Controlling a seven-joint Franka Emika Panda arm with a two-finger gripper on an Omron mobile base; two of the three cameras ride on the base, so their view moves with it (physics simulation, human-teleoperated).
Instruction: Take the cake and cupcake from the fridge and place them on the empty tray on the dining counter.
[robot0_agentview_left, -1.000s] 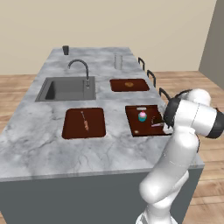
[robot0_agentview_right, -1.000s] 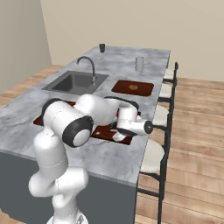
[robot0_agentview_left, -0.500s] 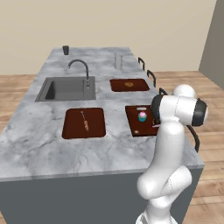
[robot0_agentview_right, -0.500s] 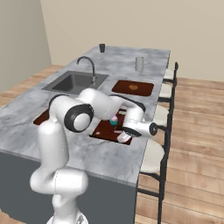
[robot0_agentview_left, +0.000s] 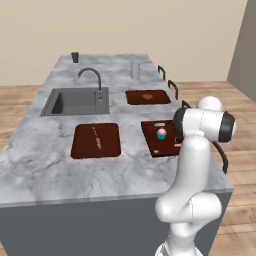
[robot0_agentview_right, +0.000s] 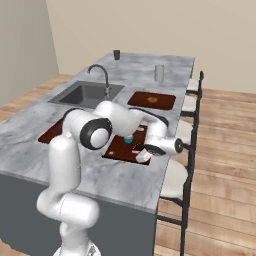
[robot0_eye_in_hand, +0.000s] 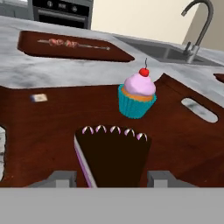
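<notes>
The dark reddish-brown tray (robot0_eye_in_hand: 52, 131) lies on the dining counter (robot0_agentview_left: 50, 165) near its right edge. On the tray (robot0_agentview_left: 155, 145) stands the cupcake (robot0_eye_in_hand: 137, 97), pink frosting over a teal wrapper, also in the base views (robot0_agentview_left: 161, 133) (robot0_agentview_right: 129, 138). The cake (robot0_eye_in_hand: 111, 159), a dark-topped slice with a pink side, rests on the tray just in front of the cupcake. My gripper (robot0_eye_in_hand: 112, 178) is low over the tray's near end (robot0_agentview_right: 142, 152), open, with one fingertip (robot0_eye_in_hand: 61, 178) on each side of the cake and a small gap to it. The fridge is out of view.
A tray with a skewer (robot0_agentview_left: 96, 140) lies left of this one, and a tray with an orange lump (robot0_agentview_left: 147, 96) lies behind it. The sink (robot0_agentview_left: 75, 101) and faucet (robot0_agentview_left: 92, 80) are at the back left, a glass (robot0_agentview_left: 134, 70) further back. Stools (robot0_agentview_right: 192, 105) line the counter's right side.
The arm's elbow has swung in over the counter's edge. The jaws have parted from the cake, which now rests on the tray.
</notes>
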